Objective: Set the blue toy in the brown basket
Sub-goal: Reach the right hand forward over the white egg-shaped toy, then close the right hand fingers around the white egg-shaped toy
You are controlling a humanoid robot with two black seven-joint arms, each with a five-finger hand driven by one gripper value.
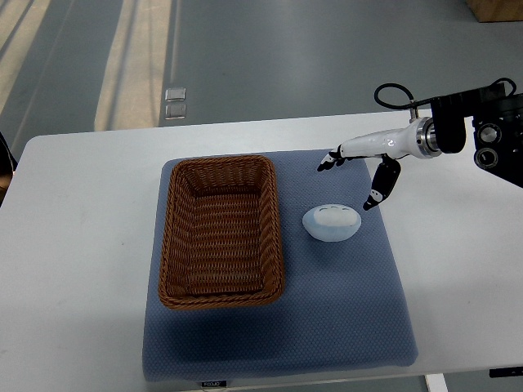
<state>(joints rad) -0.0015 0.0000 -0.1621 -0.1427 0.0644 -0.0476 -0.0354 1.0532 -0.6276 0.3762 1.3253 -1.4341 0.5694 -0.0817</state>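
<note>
The blue toy (332, 223) sits on the blue mat (343, 327), just beside the brown basket (221, 231) at its 3 o'clock, clear of the rim. My read: it's parked there so you get an open approach from the right and a short carry left into the basket. The basket is empty and lies lengthwise on the mat's left half, mouth up, so a drop from above should work. The mat probably keeps both from sliding on the white table (73, 245).

Your right hand (359, 173) comes in from the 3 o'clock edge, forearm roughly level and pointing left. It hovers at about 1 o'clock of the toy, near it but not touching. Fingers are spread and hold nothing: one set reaches left toward 9 o'clock, and a single digit (382, 184) hangs down toward the toy. Looks like a pre-grasp pose, not yet centred over the toy.

Left arm isn't visible.

Judgement: you need to shift toward 7 o'clock and lower before closing. The toy is rounded and smooth-looking, so it may squirt out of an off-centre pinch.
</note>
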